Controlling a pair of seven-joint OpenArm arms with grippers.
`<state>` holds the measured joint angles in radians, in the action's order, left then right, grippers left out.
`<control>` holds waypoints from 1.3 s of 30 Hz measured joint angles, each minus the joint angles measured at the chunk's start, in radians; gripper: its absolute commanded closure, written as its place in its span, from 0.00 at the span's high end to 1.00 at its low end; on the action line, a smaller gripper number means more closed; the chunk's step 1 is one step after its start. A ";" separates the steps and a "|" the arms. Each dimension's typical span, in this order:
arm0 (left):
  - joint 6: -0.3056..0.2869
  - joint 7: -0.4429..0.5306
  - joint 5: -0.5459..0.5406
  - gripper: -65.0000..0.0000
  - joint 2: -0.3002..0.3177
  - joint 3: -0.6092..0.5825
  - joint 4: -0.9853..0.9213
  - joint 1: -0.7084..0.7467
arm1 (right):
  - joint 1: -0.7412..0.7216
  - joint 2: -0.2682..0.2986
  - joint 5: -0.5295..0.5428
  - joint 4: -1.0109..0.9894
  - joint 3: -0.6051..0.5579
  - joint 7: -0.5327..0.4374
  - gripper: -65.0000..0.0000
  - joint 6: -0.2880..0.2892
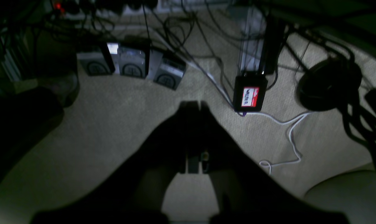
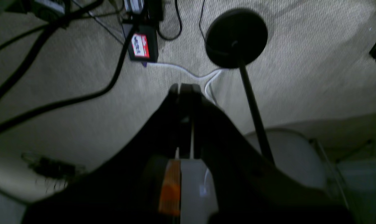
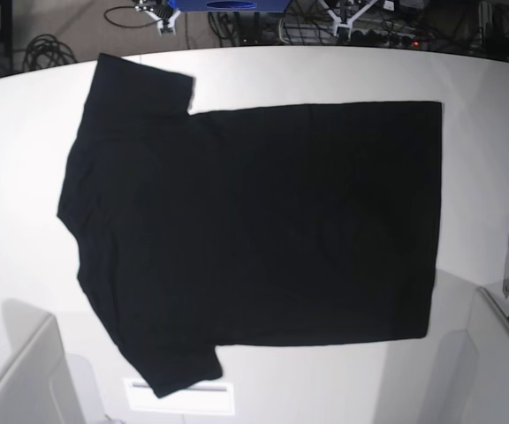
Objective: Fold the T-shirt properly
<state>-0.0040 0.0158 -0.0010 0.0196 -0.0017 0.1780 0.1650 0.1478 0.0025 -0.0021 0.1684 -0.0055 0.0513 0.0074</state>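
Note:
The T-shirt lies spread flat on the white table, plain black side up. Its hem is at the right, with one sleeve at the top left and the other at the bottom left. No print shows. Neither gripper appears in the base view. In the left wrist view my left gripper hangs over carpeted floor, jaws shut with nothing between them. The right wrist view shows my right gripper likewise over the floor, shut and holding nothing. Both are away from the shirt.
Pale arm parts fill the base view's lower corners. A white label sits by the lower sleeve. On the floor lie cables, a red-labelled black box, grey units and a round black stand base.

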 measured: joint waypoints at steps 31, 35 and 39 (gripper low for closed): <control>0.000 0.084 0.000 0.00 0.000 0.000 0.000 0.036 | 0.016 0.000 -0.002 0.000 0.000 0.000 0.00 0.000; 0.000 0.089 0.001 0.00 0.000 0.000 0.000 0.046 | 0.016 0.000 -0.002 0.000 0.000 -0.003 0.00 0.000; 0.000 0.089 0.000 0.00 0.000 0.001 -0.001 0.046 | 0.016 0.000 -0.002 0.000 0.004 -0.002 0.00 0.000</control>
<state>-0.0044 0.1051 -0.0006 0.0200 -0.0006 0.1768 0.2108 0.1642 0.0029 -0.0044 0.1684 -0.0017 0.0490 0.0074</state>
